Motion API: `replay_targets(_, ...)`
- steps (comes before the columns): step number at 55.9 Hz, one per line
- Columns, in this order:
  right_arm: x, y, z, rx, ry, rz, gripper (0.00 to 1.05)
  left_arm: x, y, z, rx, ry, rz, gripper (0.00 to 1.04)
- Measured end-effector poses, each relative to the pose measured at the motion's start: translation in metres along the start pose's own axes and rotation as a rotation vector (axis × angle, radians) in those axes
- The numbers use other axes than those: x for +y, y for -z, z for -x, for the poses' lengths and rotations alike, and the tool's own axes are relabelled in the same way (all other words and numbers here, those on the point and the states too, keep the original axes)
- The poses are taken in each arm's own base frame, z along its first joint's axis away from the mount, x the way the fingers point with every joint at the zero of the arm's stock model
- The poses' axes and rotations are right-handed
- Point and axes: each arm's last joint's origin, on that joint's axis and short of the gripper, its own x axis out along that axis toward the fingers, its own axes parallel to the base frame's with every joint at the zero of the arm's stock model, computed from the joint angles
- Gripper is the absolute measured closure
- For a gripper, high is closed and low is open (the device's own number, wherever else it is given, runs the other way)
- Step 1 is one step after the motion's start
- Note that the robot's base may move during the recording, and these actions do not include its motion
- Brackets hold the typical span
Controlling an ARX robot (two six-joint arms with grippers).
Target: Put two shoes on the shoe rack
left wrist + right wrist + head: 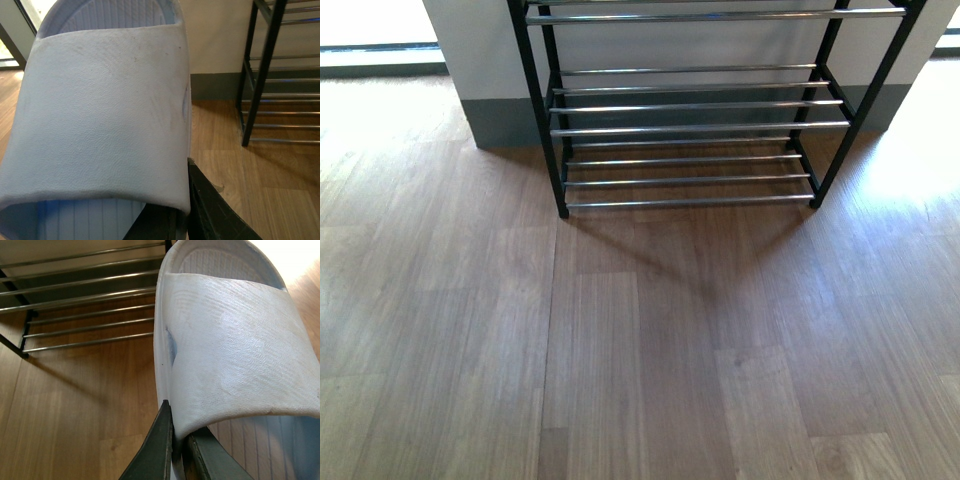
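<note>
Shoe rack [690, 128]: black side frames, chrome rods, upright on the floor [620, 350]. Left slide [100, 115] and right slide [235, 350]: pale blue rubber, textured straps, held aloft near the rack.

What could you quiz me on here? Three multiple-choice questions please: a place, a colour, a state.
1. The shoe rack stands: A on a table; B on the floor by the wall; C on grass.
2. Its side frames are: A black; B white; C red.
3. The right hand is: A open; B shut on a pale slide; C out of sight.
B, its feet rest on the wood floor before the wall; A, the posts look black; B, its fingers pinch the slide's side.
</note>
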Motion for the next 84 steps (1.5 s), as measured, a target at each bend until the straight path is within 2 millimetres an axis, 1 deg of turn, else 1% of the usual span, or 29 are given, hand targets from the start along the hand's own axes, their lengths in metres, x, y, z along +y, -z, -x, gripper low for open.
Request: replay_targets(84, 0.0008, 0.0005, 0.0002, 0.003, -0.004, -0.002, 1.03, 0.0003, 0.001, -0.0003, 0.006, -0.002, -0.002, 1.03)
